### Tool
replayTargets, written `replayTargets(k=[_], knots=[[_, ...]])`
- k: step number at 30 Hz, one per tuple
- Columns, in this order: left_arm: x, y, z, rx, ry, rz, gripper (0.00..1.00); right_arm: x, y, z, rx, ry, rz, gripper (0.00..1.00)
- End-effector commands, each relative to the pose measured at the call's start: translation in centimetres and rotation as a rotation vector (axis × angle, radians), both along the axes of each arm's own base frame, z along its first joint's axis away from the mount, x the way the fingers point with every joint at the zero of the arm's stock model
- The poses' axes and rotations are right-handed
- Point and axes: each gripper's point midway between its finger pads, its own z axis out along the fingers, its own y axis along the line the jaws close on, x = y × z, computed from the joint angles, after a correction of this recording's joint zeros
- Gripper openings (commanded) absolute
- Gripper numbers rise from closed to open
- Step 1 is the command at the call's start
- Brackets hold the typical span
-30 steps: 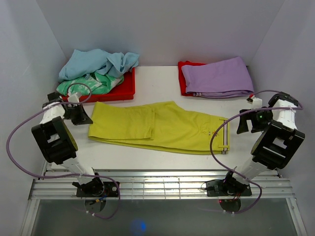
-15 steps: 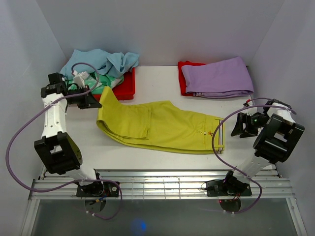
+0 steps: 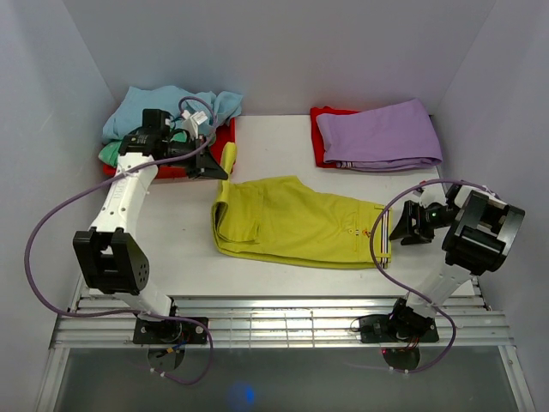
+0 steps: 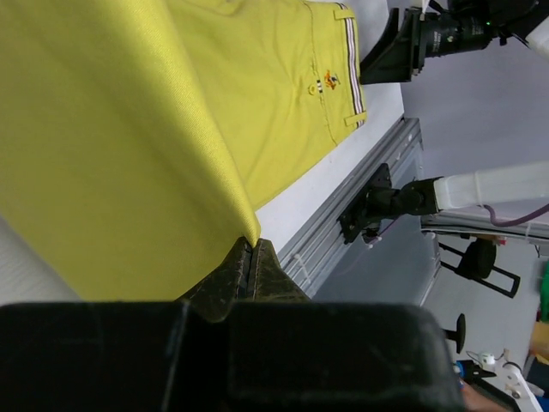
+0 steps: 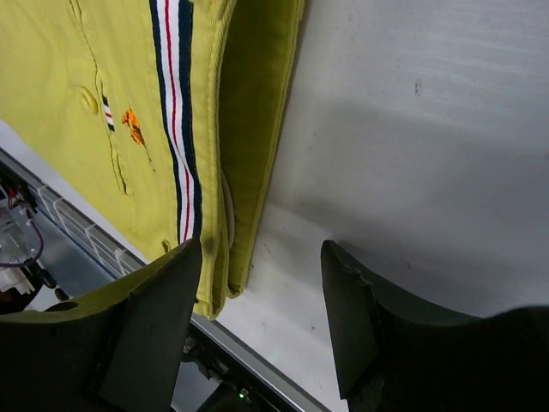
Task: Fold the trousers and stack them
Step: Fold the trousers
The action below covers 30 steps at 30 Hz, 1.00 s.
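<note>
In the middle of the table [image 3: 184,249], your trousers [image 3: 300,219] lie with the waist to the right and the legs pointing left. The chartreuse cloth is doubled over itself at the left side. The leg end there is raised off the table, and your left end effector [image 3: 216,168] is clamped on it. In the left wrist view its two fingers [image 4: 232,275] are pressed together on a fold of the yellow fabric, which drapes away from the tips toward the rest of the garment. That arm reaches out over the left part of the table, with its end effector near the front right corner of the left red tray [image 3: 225,136].

Your right end effector [image 3: 401,225] sits low just beside the waist end, at the right edge of the trousers. Its jaws stand apart with nothing held. From the right wrist view, the striped waistband [image 5: 176,129] and the folded edge of the cloth run ahead of and between the two fingers [image 5: 154,335]. One finger is over the yellow fabric and the other over bare table. I cannot tell whether either pad touches the cloth.

At the back left, the red tray carries a light blue garment [image 3: 163,99] on top of a green-patterned garment [image 3: 110,153]. At the back right, a folded lilac garment [image 3: 377,133] rests on a second red tray [image 3: 317,129], well apart from the trousers.
</note>
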Motion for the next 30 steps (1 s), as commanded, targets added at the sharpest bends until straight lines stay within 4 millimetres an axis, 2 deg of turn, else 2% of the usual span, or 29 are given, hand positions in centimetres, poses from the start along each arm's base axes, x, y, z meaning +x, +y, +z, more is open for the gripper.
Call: replayTargets(k=[1,6,7,10,11,13,17,20,21,23,24,30], knots=[[0.2,-2.8,3.1,-0.089,-0.05,-0.045,0.0,1.0,1.2,-0.2,0.063,-0.021,-0.013,0.62],[0.9,-5.3,4.6,-0.145,-0.061,-0.073,0.0,1.3,2.2,-0.9,0.074,-0.011,0.004,0.48],[1.3,-5.7,4.3,-0.15,-0.044,-0.075,0.0,1.3,2.4,-1.1,0.074,-0.005,0.006,0.45],[1.7,-7.3,5.2,-0.159,-0.074,-0.095,0.0,1.4,3.1,-1.3,0.075,-0.008,0.025,0.28],[2.1,-7.9,5.4,-0.169,-0.077,-0.09,0.0,1.4,3.5,-1.3,0.079,-0.006,0.034,0.19],[1.7,-9.8,5.8,-0.18,-0.075,-0.112,0.0,1.5,3.9,-1.4,0.085,-0.011,0.041,0.08],[2.1,-13.7,6.2,-0.207,-0.037,-0.107,0.0,1.7,4.4,-1.4,0.094,-0.012,0.043,0.08],[1.4,-16.6,6.2,-0.243,-0.014,-0.154,0.0,1.7,4.5,-1.4,0.1,-0.019,0.044,0.08],[1.1,-18.2,5.5,-0.245,0.013,-0.176,0.0,1.6,4.5,-1.5,0.102,-0.019,0.045,0.08],[1.1,-19.6,5.6,-0.259,0.006,-0.201,0.0,1.4,5.0,-1.6,0.106,-0.013,0.06,0.08],[1.0,-20.5,4.9,-0.258,0.023,-0.212,0.0,1.3,5.2,-1.6,0.11,-0.009,0.063,0.08],[1.4,-21.3,4.7,-0.272,0.032,-0.21,0.0,1.9,7.6,-1.9,0.129,-0.012,0.105,0.08]])
